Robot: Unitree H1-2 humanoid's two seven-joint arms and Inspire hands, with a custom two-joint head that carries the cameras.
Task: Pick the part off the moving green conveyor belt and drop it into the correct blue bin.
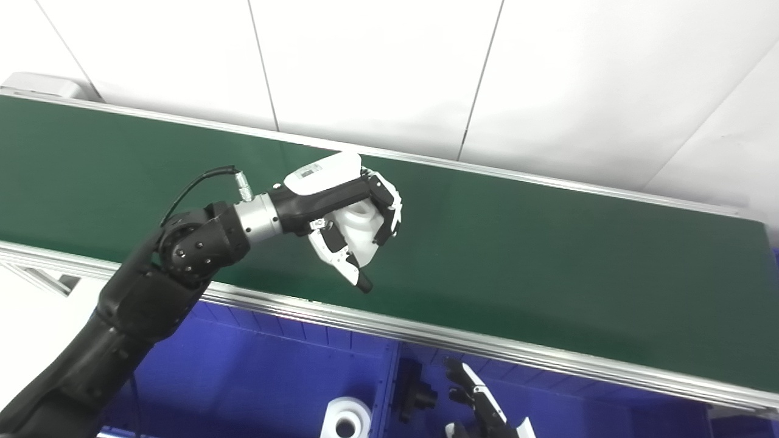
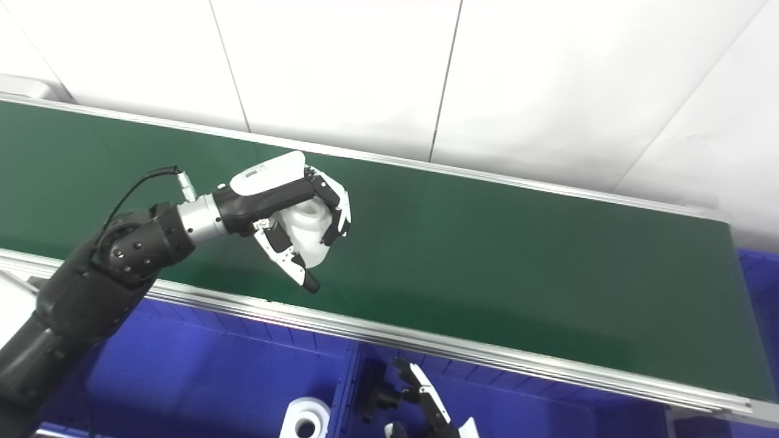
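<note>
Fingers of my left hand (image 1: 350, 222) are curled round the white part (image 1: 359, 234), thumb beneath, holding it just above the green conveyor belt (image 1: 548, 261). I should keep that clasp firm and carry it back over the belt's near rail (image 1: 426, 334) to the left blue bin (image 1: 255, 371), where a similar white part (image 1: 345, 418) lies. My right hand (image 1: 484, 407) waits low with fingers apart, holding nothing.

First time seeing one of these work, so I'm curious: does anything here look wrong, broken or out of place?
Nothing stands out. The left robot hand grips a white part above the green belt, which is otherwise bare. Below, one blue bin holds a similar white part; the neighbouring bin holds a black one.
</note>
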